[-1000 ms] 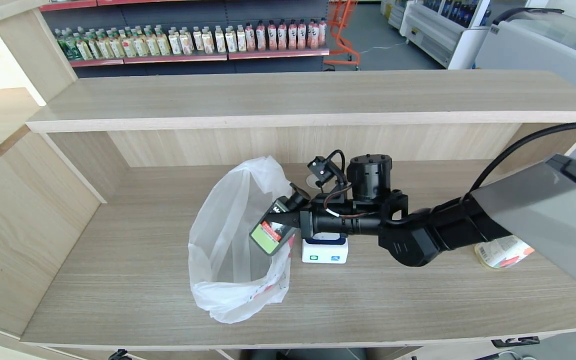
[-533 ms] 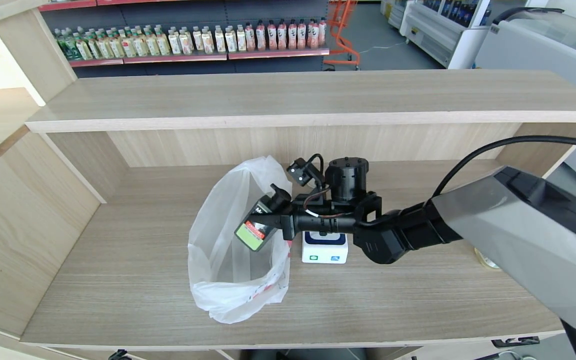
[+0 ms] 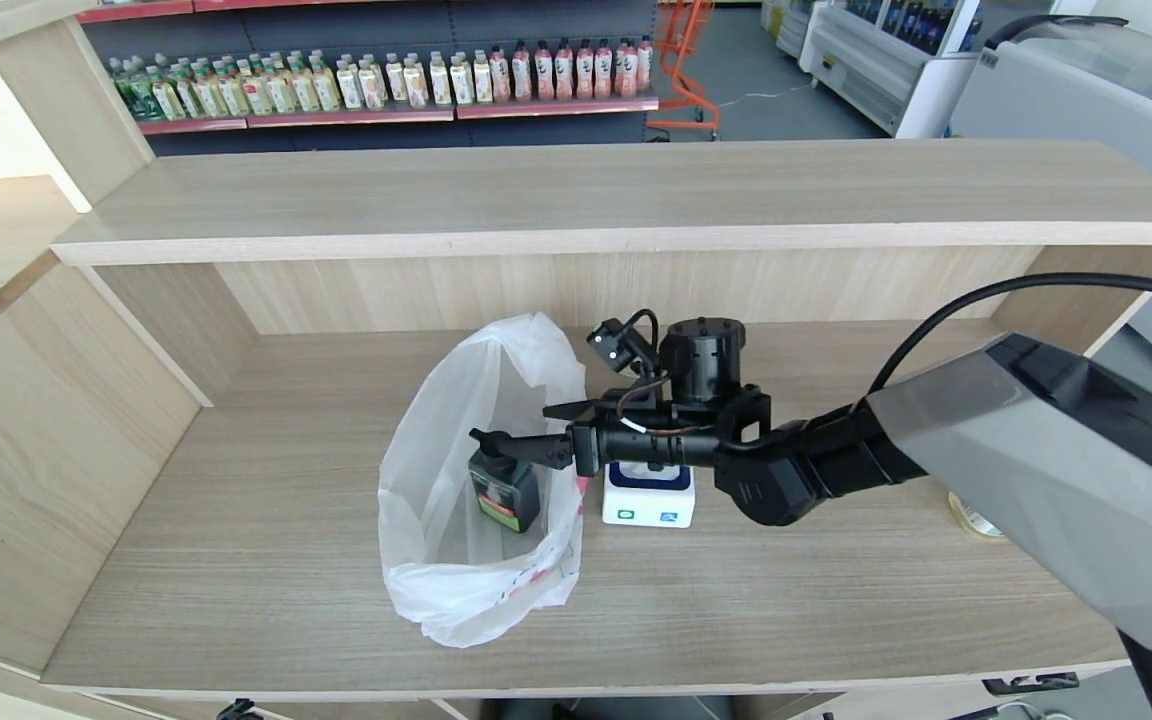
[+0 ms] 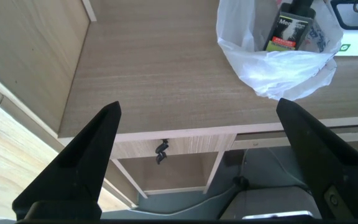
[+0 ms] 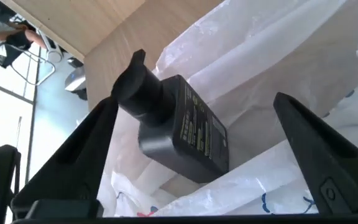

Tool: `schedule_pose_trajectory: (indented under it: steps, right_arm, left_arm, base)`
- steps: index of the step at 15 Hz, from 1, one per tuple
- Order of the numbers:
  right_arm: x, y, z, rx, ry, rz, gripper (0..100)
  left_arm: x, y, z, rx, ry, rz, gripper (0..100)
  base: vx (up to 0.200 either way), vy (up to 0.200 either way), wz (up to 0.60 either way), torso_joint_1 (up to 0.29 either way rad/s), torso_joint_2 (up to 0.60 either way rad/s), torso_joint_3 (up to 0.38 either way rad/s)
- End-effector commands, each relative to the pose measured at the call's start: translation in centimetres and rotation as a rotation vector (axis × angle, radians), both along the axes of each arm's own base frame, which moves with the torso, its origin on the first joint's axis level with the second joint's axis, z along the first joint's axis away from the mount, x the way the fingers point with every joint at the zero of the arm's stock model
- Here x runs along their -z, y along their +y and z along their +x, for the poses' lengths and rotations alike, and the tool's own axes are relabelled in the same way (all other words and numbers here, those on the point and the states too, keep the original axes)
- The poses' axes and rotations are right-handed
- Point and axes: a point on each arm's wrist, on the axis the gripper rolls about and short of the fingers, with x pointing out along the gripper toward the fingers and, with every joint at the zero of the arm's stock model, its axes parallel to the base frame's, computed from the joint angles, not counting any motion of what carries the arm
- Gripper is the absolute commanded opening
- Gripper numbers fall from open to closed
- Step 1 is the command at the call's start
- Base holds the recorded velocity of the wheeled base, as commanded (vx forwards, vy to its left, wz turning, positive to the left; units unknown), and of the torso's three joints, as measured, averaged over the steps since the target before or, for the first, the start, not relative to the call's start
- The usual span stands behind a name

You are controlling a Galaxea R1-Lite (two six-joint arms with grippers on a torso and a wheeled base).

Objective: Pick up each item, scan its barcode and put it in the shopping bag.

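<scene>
Head view has the right arm stretched in from 3 o'clock, and the right gripper is poised over the open mouth of the shopping bag, jaws spread wide and gripping nothing. The dark bottle is down inside the bag, cap end up, just under the lower finger; from this angle I cannot tell whether that finger brushes the cap. Over to the right wrist view: the right gripper frames the bottle between its two parted fingers, and the bottle's cap is right up against the left finger's tip, clear only of the right one, with the white plastic of the bag crumpled all around it. At the bag's 3 o'clock, just beside it on the wooden counter, stands the white scanner box, directly beneath the right wrist. On the left wrist view, the left gripper hangs off the counter's 6 o'clock edge, well apart from the bag, jaws splayed open and empty; the bottle peeks out of the bag's mouth and a corner of the scanner box shows beside it. Up at 11 o'clock in the room behind, a store shelf carries a row of drink bottles.
</scene>
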Motion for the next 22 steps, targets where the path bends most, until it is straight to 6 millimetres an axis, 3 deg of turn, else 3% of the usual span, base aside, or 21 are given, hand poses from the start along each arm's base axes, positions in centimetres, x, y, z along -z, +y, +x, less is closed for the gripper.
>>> schedule_pose_trajectory:
  steps: [1, 4, 6, 9, 11, 14, 17, 19, 22]
  right_arm:
    - [-3.2, -1.2, -0.4, 0.033, 0.060, 0.076, 100]
    - [-5.8, -3.7, -0.5, 0.110, 0.187, 0.161, 100]
    - [-6.6, -5.7, -1.9, 0.144, 0.219, 0.160, 100]
    - [-9.0, -9.1, -5.9, 0.170, 0.236, 0.170, 100]
    - [-9.7, -13.1, -10.4, 0.213, 0.228, 0.154, 100]
    - [-10.7, -18.3, -14.3, 0.372, 0.061, 0.111, 100]
    - [-10.6, -23.6, -13.9, 0.760, -0.237, -0.195, 100]
    - [-10.9, -25.6, -14.5, 0.950, -0.262, -0.254, 100]
    - [-10.7, -26.1, -17.1, 1.016, -0.255, -0.270, 100]
  left_arm:
    - [0.0, 0.0, 0.0, -0.001, 0.002, 0.000, 100]
    - [0.0, 0.0, 0.0, -0.001, 0.002, 0.000, 100]
    - [0.0, 0.0, 0.0, -0.001, 0.002, 0.000, 100]
    - [0.0, 0.0, 0.0, -0.001, 0.002, 0.000, 100]
    - [0.0, 0.0, 0.0, -0.001, 0.002, 0.000, 100]
    - [0.0, 0.0, 0.0, -0.001, 0.002, 0.000, 100]
    - [0.0, 0.0, 0.0, -0.001, 0.002, 0.000, 100]
    - [0.0, 0.0, 0.0, -0.001, 0.002, 0.000, 100]
    - [0.0, 0.0, 0.0, -0.001, 0.002, 0.000, 100]
  base:
    - [0.000, 0.000, 0.00, 0.000, 0.00, 0.000]
    - [0.000, 0.000, 0.00, 0.000, 0.00, 0.000]
    - [0.000, 0.000, 0.00, 0.000, 0.00, 0.000]
    - [0.000, 0.000, 0.00, 0.000, 0.00, 0.000]
    - [0.000, 0.000, 0.00, 0.000, 0.00, 0.000]
    - [0.000, 0.000, 0.00, 0.000, 0.00, 0.000]
    - [0.000, 0.000, 0.00, 0.000, 0.00, 0.000]
    - [0.000, 0.000, 0.00, 0.000, 0.00, 0.000]
    - [0.000, 0.000, 0.00, 0.000, 0.00, 0.000]
